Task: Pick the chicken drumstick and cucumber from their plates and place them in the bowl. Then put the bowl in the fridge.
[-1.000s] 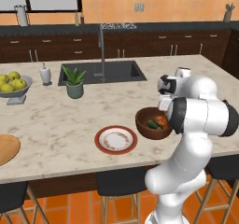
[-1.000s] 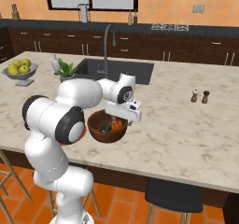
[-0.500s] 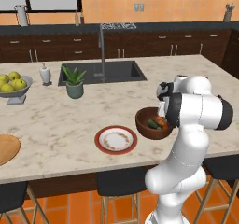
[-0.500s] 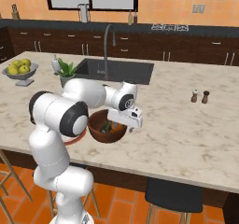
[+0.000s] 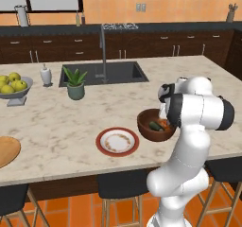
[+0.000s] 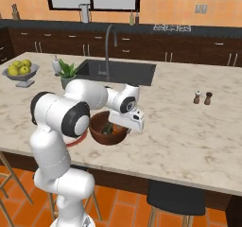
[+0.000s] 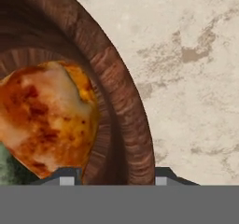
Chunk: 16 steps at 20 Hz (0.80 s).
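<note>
Since the earlier frames the hand has moved only slightly, staying at the bowl's rim. I take the bowl as reference and work left to right.

Far left of it, at the counter's edge, lies the tan plate (image 5: 6, 150), bare. Just left of it sits the red-rimmed plate (image 5: 117, 142), also bare. Inside the bowl rest the cucumber (image 5: 155, 126) and, at its right, the chicken drumstick (image 7: 46, 118), so loading appears complete.

In the hand view the gripper (image 7: 115, 174) straddles the bowl's wall, one fingertip inside and one outside. Whether the pads are bearing on the wood I cannot tell.

My judgement: the bowl is rigid, moderately heavy and smooth. The rim is the only hold. It must travel level, or the contents will roll out.
</note>
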Tool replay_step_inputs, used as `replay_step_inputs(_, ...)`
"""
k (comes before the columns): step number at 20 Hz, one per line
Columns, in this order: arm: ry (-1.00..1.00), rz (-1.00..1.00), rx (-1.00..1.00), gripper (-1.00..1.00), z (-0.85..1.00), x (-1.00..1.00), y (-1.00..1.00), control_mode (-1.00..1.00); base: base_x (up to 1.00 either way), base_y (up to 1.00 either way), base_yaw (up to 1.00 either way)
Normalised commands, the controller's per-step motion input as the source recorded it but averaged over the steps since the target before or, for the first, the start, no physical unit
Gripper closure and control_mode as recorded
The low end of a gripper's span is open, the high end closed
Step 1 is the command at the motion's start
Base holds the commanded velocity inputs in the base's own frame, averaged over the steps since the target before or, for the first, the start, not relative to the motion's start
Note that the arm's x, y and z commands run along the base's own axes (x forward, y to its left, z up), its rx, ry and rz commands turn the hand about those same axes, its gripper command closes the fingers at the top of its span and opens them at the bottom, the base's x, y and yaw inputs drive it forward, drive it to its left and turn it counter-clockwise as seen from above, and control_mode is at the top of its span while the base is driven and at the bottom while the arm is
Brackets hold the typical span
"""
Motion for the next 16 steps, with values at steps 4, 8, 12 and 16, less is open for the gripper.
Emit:
replay_step_inputs(4,0.00,-0.02,0.04,1.00,0.03,-0.42,0.03,-1.00,0.00,0.00,0.00)
replay_step_inputs(8,0.04,-0.10,0.01,1.00,0.04,-0.18,0.31,-1.00,0.00,0.00,0.00)
replay_step_inputs(12,-0.02,-0.19,0.00,1.00,0.68,-0.63,0.00,-1.00,0.00,0.00,0.00)
replay_step_inputs(16,-0.17,-0.29,0.00,1.00,0.80,-0.77,0.00,-1.00,0.00,0.00,0.00)
